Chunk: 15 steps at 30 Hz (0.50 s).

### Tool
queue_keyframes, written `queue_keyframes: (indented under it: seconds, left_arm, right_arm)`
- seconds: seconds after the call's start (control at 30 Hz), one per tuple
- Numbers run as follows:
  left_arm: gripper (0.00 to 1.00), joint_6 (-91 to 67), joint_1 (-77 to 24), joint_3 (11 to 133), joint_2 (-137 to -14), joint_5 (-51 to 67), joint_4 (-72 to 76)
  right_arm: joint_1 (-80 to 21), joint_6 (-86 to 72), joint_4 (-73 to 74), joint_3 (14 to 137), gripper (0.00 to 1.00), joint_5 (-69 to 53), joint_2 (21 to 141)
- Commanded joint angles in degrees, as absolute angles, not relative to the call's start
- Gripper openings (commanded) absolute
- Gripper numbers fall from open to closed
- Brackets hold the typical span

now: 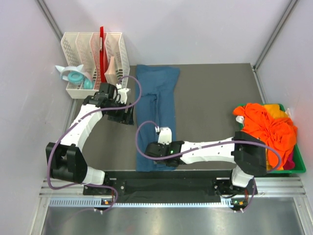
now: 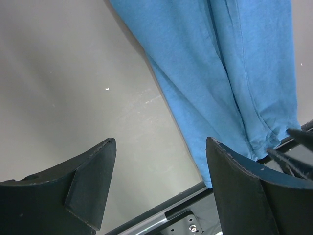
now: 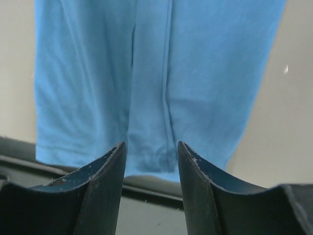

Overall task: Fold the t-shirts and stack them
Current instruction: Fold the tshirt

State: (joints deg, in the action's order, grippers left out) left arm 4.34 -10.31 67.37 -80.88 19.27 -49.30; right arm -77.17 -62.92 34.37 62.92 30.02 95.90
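Observation:
The teal-blue t-shirt (image 1: 156,105) lies folded lengthwise into a long strip down the middle of the table. It also shows in the left wrist view (image 2: 220,73) and the right wrist view (image 3: 156,73). My left gripper (image 1: 126,116) is open and empty over bare table just left of the strip's left edge; its jaws stand wide apart (image 2: 161,142). My right gripper (image 1: 149,149) hovers over the strip's near hem, open with nothing between the jaws (image 3: 151,144). Orange t-shirts (image 1: 266,128) with bits of yellow and magenta are piled at the right.
The orange pile sits in a green bin (image 1: 299,164) at the right edge. A white divided rack (image 1: 95,58) with a red item and a teal object (image 1: 73,76) stands at the back left. A black rail (image 1: 161,178) runs along the near edge.

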Motion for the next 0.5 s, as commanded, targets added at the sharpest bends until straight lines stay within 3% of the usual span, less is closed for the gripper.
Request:
queue_keyframes:
  seconds: [0.0,0.47]
  left_arm:
    - [0.79,3.78,-10.28,67.24,-80.07,20.65,-47.72]
    - [0.79,3.78,-10.37,66.36,-79.81,20.13,-47.72]
  right_arm:
    - [-78.92,-68.02,33.32,60.47,0.47,29.36,93.16]
    - [-78.75,-70.58,23.83,54.06,0.44,25.84,92.81]
